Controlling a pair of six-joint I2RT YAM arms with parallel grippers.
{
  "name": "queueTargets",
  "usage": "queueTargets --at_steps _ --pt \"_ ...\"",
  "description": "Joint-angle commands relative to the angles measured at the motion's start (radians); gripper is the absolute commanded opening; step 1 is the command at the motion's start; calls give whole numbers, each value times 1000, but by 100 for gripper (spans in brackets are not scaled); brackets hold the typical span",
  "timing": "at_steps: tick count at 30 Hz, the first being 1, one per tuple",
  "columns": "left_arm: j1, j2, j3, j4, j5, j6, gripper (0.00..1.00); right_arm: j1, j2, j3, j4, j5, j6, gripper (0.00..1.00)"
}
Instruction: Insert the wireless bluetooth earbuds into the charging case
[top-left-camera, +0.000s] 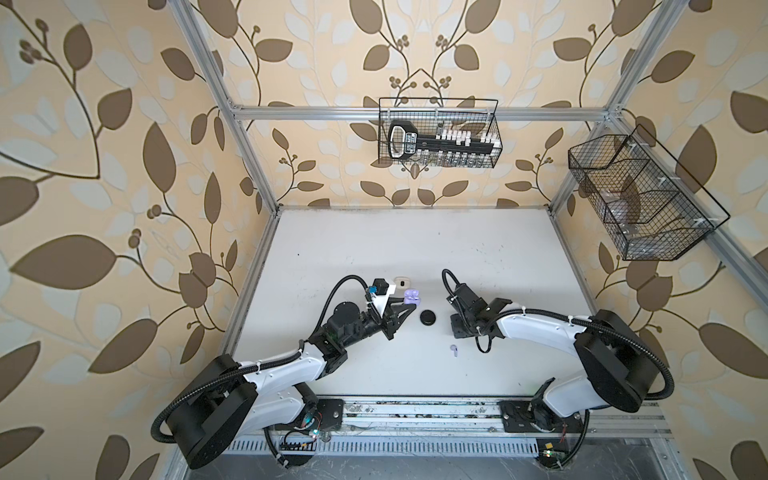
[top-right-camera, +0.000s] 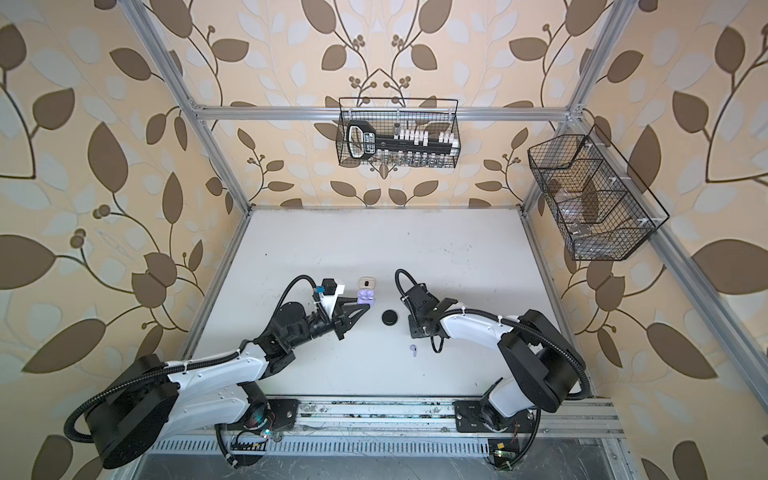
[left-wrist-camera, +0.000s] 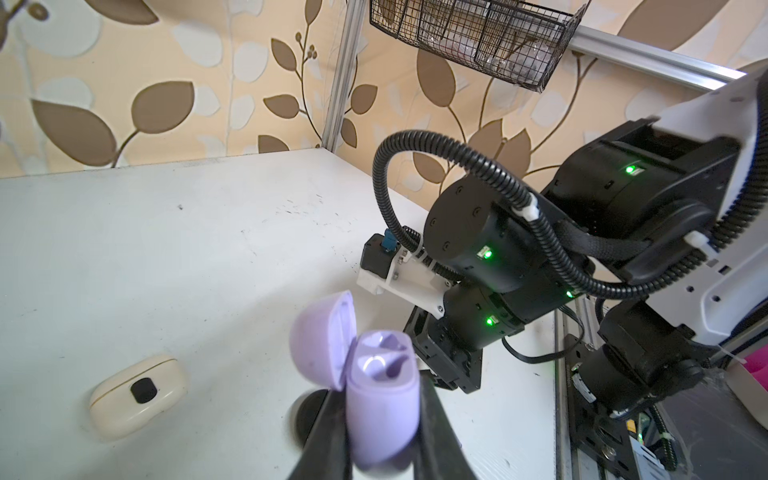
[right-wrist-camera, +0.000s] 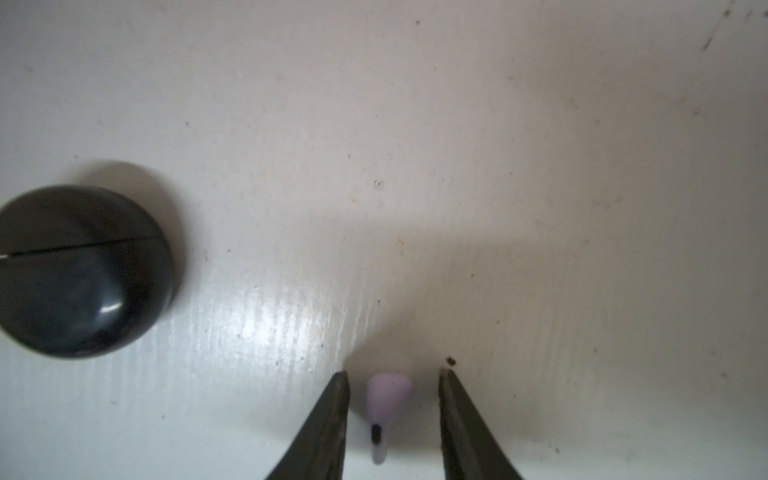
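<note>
My left gripper (left-wrist-camera: 380, 399) is shut on the lavender charging case (left-wrist-camera: 382, 415), which it holds off the table with the lid hinged open. Both top views show that case (top-left-camera: 412, 296) (top-right-camera: 365, 296) at the left fingers' tips. In the right wrist view a lavender earbud (right-wrist-camera: 388, 399) lies on the white table between the fingers of my right gripper (right-wrist-camera: 392, 374). The gripper is open, with a gap on each side of the earbud. In both top views a lavender earbud (top-left-camera: 453, 350) (top-right-camera: 413, 350) lies just near of the right gripper's body (top-left-camera: 459, 327). I cannot tell whether it is the same one.
A shut round black case (top-left-camera: 428, 318) (right-wrist-camera: 83, 270) sits between the two grippers. A shut cream case (top-left-camera: 402, 283) (left-wrist-camera: 137, 395) lies just beyond the lavender one. Wire baskets hang on the back wall (top-left-camera: 438, 133) and the right wall (top-left-camera: 636, 199).
</note>
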Motion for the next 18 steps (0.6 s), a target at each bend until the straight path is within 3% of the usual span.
queueTargets --at_steps 1,7,18 --pt "-2 -23 15 37 23 6 0 3 20 -16 -13 3 17 33" --pt "-2 -16 14 44 55 19 0 3 2 -30 -11 17 29 27" --pt "-3 30 24 62 112 43 0 0 3 -44 1 46 58 26"
